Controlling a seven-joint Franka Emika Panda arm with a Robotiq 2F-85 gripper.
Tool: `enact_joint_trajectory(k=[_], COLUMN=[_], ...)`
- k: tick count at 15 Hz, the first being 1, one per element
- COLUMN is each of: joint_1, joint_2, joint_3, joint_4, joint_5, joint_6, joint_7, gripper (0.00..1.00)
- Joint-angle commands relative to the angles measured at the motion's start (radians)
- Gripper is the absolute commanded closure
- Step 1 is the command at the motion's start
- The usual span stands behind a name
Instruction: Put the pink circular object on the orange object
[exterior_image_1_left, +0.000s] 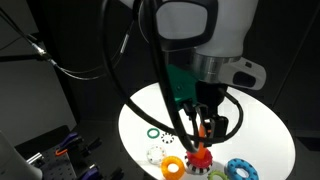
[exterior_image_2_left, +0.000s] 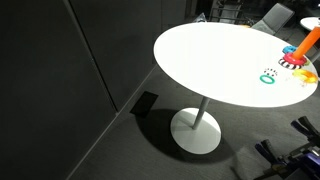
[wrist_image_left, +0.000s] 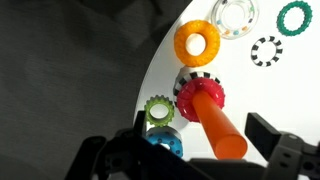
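Note:
The pink circular object (wrist_image_left: 200, 97) is threaded on the orange object (wrist_image_left: 220, 125), an upright peg, and lies low around it on the black-and-white base (wrist_image_left: 185, 78). In both exterior views the ring (exterior_image_1_left: 199, 157) (exterior_image_2_left: 292, 60) sits at the foot of the peg (exterior_image_1_left: 203, 128) (exterior_image_2_left: 310, 40). My gripper (wrist_image_left: 200, 138) is open and empty right above the peg, with the peg's top between its fingers. It also shows in an exterior view (exterior_image_1_left: 206, 122).
On the round white table (exterior_image_1_left: 260, 125): a yellow-orange ring (wrist_image_left: 197, 42), a green gear ring (wrist_image_left: 160, 110), a blue ring (wrist_image_left: 165, 145), a clear ring (wrist_image_left: 236, 15), a thin green ring (wrist_image_left: 295, 17) and a black-and-white ring (wrist_image_left: 266, 51). The table edge runs just beside the peg.

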Motion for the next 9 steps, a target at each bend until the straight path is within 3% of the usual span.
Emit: enact_joint_trajectory(k=[1, 9], joint_1=[-0.003, -0.004], joint_2=[0.001, 0.020], joint_3=[0.003, 0.006], joint_4=[0.004, 0.005], joint_5=[0.000, -0.001], joint_6=[-0.003, 0.000], joint_7=[0.000, 0.001], gripper=[0.00, 0.00])
